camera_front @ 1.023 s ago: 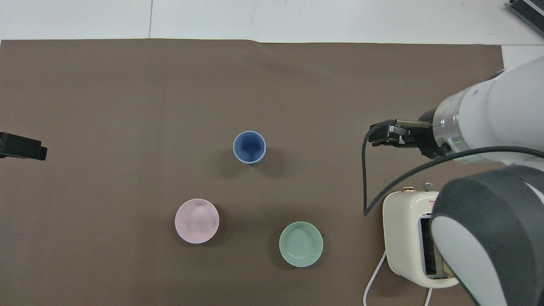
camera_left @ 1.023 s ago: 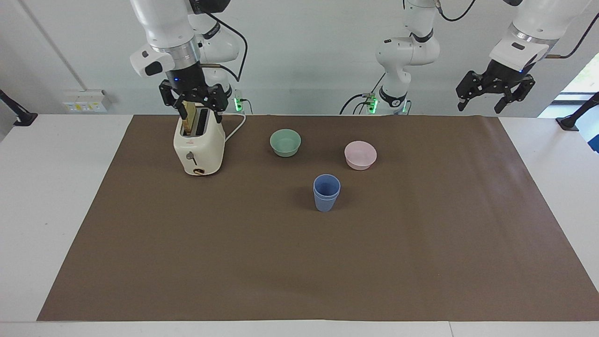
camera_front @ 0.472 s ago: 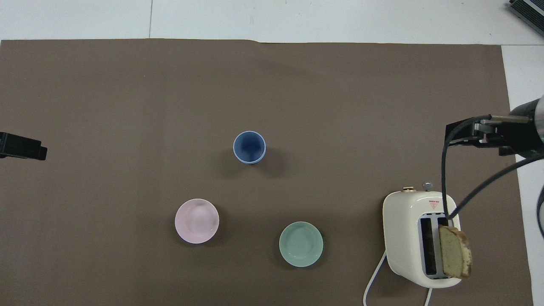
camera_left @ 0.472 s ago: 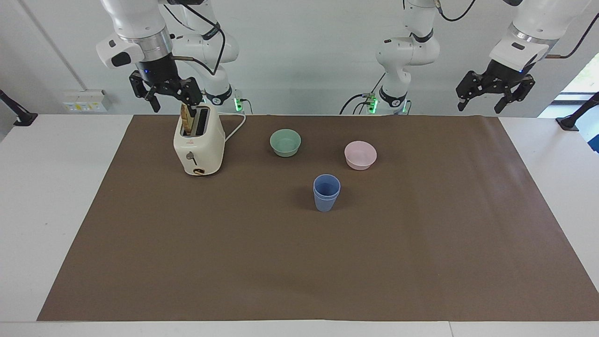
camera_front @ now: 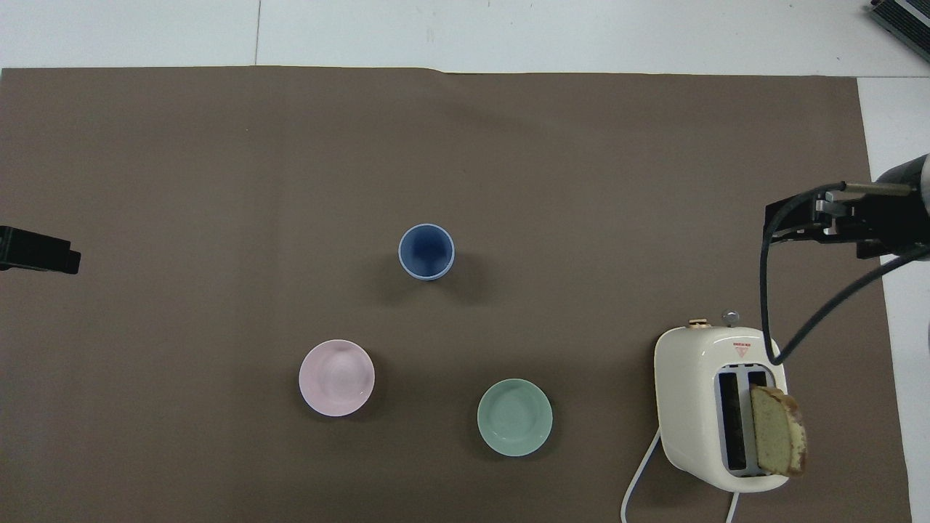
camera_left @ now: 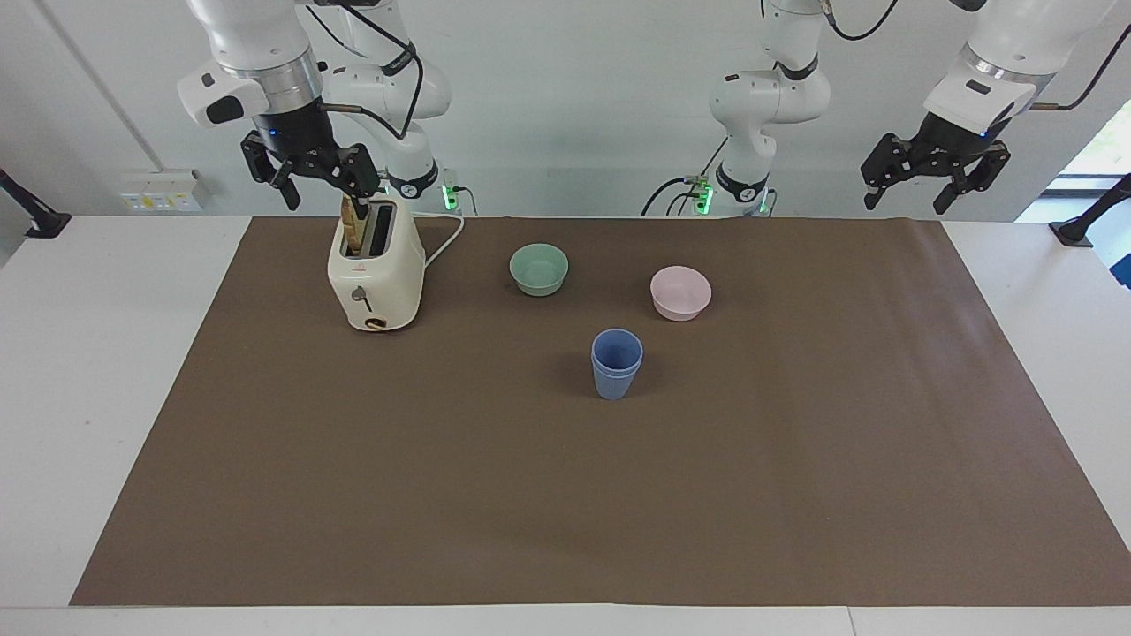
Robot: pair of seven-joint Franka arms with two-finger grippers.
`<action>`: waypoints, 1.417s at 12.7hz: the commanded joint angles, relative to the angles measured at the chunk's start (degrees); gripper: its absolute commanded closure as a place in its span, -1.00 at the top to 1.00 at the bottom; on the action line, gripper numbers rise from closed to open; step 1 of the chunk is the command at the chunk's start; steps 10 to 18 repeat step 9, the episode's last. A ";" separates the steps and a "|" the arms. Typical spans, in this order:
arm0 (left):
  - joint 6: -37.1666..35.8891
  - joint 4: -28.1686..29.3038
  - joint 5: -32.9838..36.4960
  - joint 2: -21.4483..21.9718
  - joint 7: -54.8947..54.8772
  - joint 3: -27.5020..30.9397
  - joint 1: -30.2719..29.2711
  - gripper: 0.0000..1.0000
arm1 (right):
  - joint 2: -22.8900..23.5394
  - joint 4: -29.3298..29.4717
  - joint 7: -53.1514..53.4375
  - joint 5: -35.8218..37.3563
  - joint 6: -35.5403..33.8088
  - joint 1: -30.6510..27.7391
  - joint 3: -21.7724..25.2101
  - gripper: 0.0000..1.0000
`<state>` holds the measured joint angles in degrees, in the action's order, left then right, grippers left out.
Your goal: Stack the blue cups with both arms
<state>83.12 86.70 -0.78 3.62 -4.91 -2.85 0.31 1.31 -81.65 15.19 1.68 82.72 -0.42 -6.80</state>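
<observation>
The two blue cups (camera_left: 616, 362) stand nested, one inside the other, upright near the middle of the brown mat; they also show in the overhead view (camera_front: 426, 251). My right gripper (camera_left: 323, 184) hangs open and empty in the air over the toaster's end of the table, and shows at the edge of the overhead view (camera_front: 828, 221). My left gripper (camera_left: 919, 190) waits open and empty, raised over the left arm's end of the table; only its tip (camera_front: 38, 250) shows in the overhead view. Neither gripper touches the cups.
A cream toaster (camera_left: 375, 269) with a bread slice (camera_left: 355, 231) in one slot stands toward the right arm's end. A pale green bowl (camera_left: 539, 268) and a pale pink bowl (camera_left: 680, 291) sit nearer to the robots than the cups. The brown mat (camera_left: 565, 495) covers the table.
My right gripper has risen slightly and shifted a little toward the right arm's end of the table. The left arm and the cups have not moved.
</observation>
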 commanded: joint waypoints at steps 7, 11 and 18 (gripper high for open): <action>-0.59 0.32 -0.45 0.42 -0.28 -0.13 -0.49 1.00 | 0.10 0.70 -2.09 -1.07 -1.42 -0.72 -0.58 1.00; -0.59 0.32 -0.45 0.42 -0.28 -0.13 -0.49 1.00 | 0.01 0.70 -2.18 -1.07 -1.51 -0.72 -0.58 1.00; -0.59 0.32 -0.45 0.42 -0.28 -0.13 -0.49 1.00 | 0.01 0.70 -2.18 -1.07 -1.51 -0.72 -0.58 1.00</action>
